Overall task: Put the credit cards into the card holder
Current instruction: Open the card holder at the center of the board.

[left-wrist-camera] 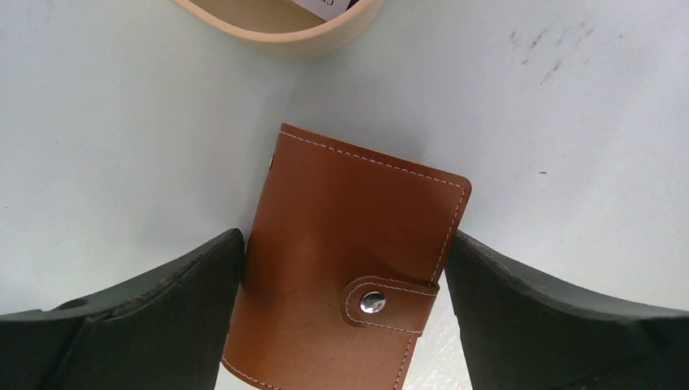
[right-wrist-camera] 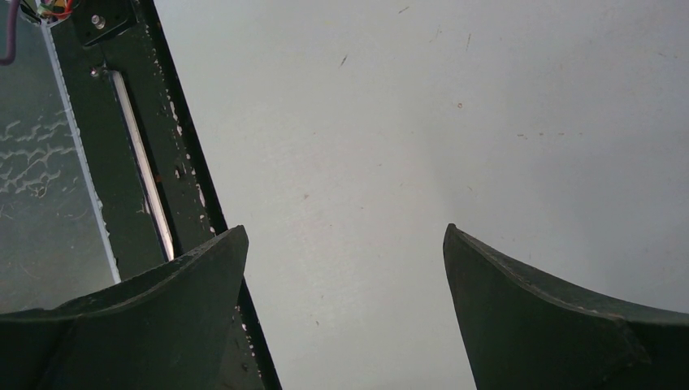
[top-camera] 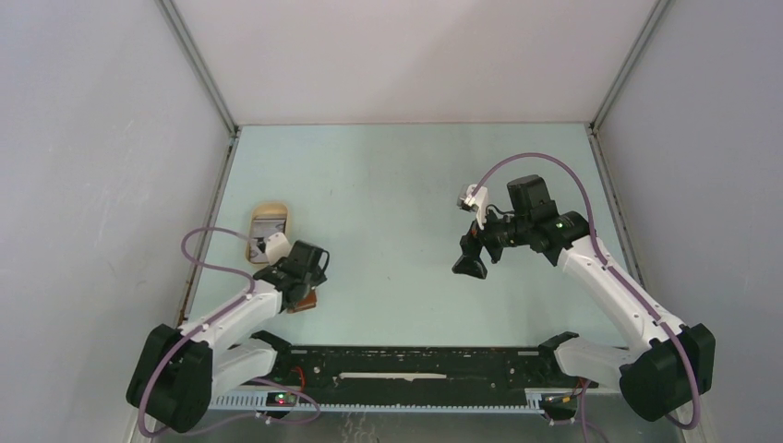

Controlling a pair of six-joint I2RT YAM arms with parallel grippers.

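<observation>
Card holder (left-wrist-camera: 345, 268) between parted left hand (left-wrist-camera: 344, 244)

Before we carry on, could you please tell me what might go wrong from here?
The holder is snapped shut at its stud, so nothing can go in yet. The open left gripper straddles the flat holder; closing may buckle or slide it, perhaps into the tray just beyond.

Robotics lab cell, clearly a test rig. Pale green table (top-camera: 406, 175) boxed in by blank white panels (top-camera: 415, 55) on metal corner struts (top-camera: 198, 63). Left arm (top-camera: 231, 318) and right arm (top-camera: 614, 286) bolted to a black base rail (top-camera: 480, 365), purple cables (top-camera: 538, 156) looping loose, bare wiring (top-camera: 297, 377) at the near edge.
</observation>
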